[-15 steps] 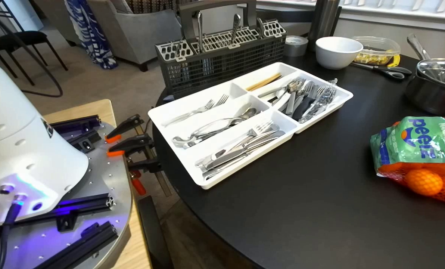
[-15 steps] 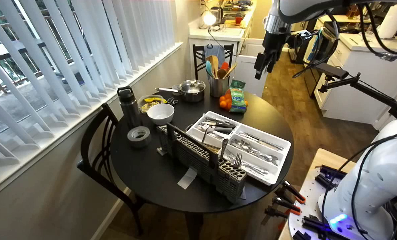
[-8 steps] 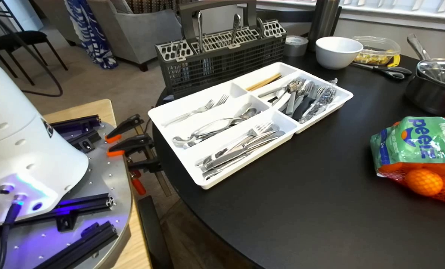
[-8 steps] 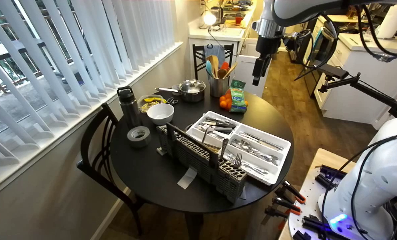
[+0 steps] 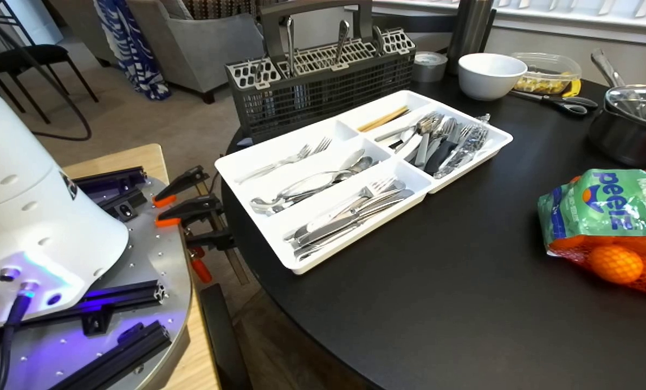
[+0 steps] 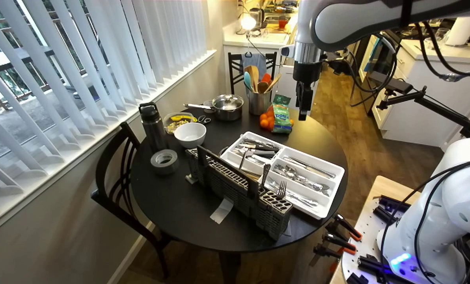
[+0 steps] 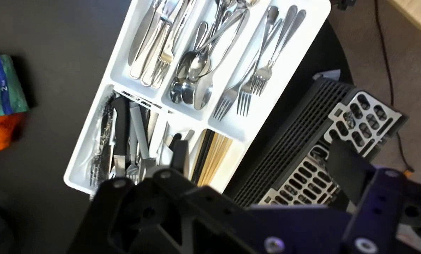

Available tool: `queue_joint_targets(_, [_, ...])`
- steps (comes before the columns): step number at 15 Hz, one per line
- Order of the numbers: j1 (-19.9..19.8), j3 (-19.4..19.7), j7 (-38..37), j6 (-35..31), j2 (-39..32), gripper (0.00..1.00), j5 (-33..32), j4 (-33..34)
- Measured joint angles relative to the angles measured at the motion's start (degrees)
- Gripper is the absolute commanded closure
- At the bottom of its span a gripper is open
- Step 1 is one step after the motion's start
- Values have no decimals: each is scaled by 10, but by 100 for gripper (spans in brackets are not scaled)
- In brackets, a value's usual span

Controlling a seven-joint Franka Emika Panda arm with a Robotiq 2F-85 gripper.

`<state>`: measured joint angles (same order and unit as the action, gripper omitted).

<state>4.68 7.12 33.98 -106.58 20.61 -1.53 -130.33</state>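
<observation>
My gripper hangs above the table, beside the bag of oranges in an exterior view. In the wrist view its fingers are wide apart with nothing between them. The white cutlery tray lies below; it also shows in both exterior views. It holds forks, spoons, knives, chopsticks and mixed utensils in separate compartments. A dark grey dishwasher basket stands along the tray; it shows in both exterior views with a few utensils upright in it.
On the round black table are a green-labelled bag of oranges, a lidded pot, a utensil holder, a white bowl, a food container, scissors, tape and a bottle.
In an exterior view the arm has moved left and lower, and the gripper has turned to point more straight down. The tray, basket and other objects have not moved.
</observation>
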Motion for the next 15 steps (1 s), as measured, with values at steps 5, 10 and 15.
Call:
queue_joint_targets(5, [3,-8,18,0,0,0,-9,-7])
queue_joint_targets(10, [8,-16,19,0,-1,0,-7,-19])
queue_joint_targets(15, [56,-62,19,-13,-37,0,-1,-62])
